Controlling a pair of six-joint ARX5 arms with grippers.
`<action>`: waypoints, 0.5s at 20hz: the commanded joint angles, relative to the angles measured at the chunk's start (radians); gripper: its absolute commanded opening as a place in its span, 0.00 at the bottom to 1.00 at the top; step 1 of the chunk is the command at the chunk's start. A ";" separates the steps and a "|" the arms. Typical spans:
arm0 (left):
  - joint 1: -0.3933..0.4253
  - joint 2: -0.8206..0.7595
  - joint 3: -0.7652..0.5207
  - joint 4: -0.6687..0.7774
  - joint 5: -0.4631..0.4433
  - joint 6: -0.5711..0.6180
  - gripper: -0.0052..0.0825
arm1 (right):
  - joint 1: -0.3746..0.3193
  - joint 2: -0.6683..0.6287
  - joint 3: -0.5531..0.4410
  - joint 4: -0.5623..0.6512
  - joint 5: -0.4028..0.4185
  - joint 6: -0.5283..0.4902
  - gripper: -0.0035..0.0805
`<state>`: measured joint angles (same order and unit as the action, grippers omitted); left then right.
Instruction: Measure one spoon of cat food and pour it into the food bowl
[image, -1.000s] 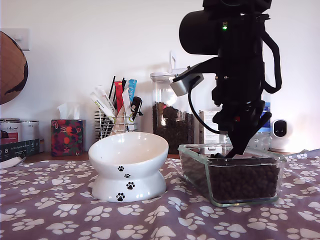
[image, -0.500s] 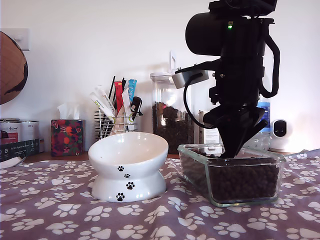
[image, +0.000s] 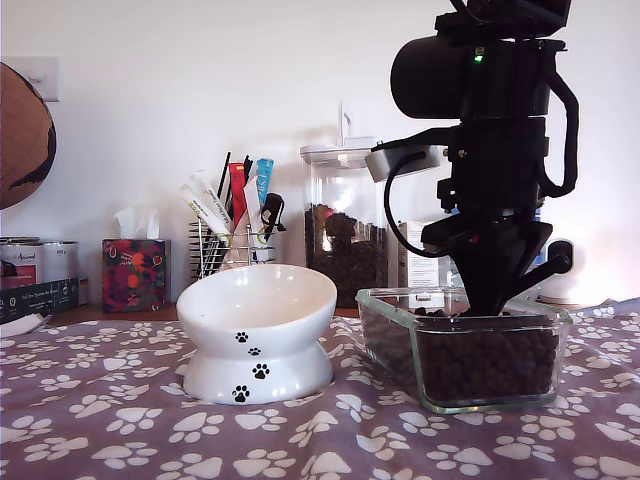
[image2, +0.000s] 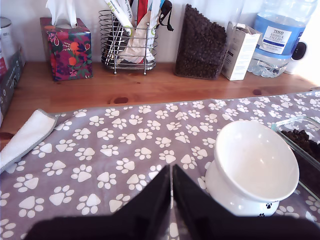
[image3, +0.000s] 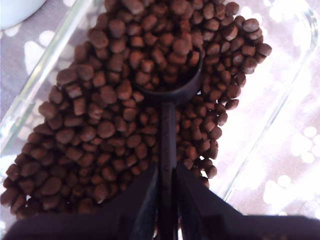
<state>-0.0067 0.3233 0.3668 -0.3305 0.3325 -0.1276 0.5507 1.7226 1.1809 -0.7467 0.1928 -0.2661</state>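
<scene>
Domestic setting, pet-feeding area. Indicators: wooden surface (image2: 150, 90) against a white wall, paw-print cloth (image2: 110, 150), tissue box (image2: 67, 50), wire caddy (image2: 127, 47) of treat sachets, kibble jar (image: 340, 225), water bottle (image2: 280, 35), wall switch (image: 40, 75).

my second claw (image3: 165, 200) points straight down from an upright black arm (image: 495, 150) standing at about 3 o'clock in the exterior view, its jaws pinched tight on the spoon (image3: 168, 107) handle. my first claw (image2: 171, 200) hangs above the bench with its jaws pressed together, holding nothing.
</scene>
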 joint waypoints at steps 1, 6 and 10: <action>-0.005 0.004 -0.003 0.005 0.002 -0.002 0.04 | -0.004 0.012 -0.029 -0.009 0.001 0.005 0.03; -0.005 0.004 -0.003 0.005 0.002 -0.003 0.04 | -0.010 -0.025 -0.029 -0.010 0.006 0.005 0.03; -0.005 0.004 -0.003 0.004 0.002 -0.003 0.04 | -0.010 -0.047 -0.029 -0.008 0.023 0.005 0.03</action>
<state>-0.0067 0.3233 0.3668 -0.3309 0.3321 -0.1276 0.5491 1.7096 1.1786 -0.7502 0.2070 -0.2657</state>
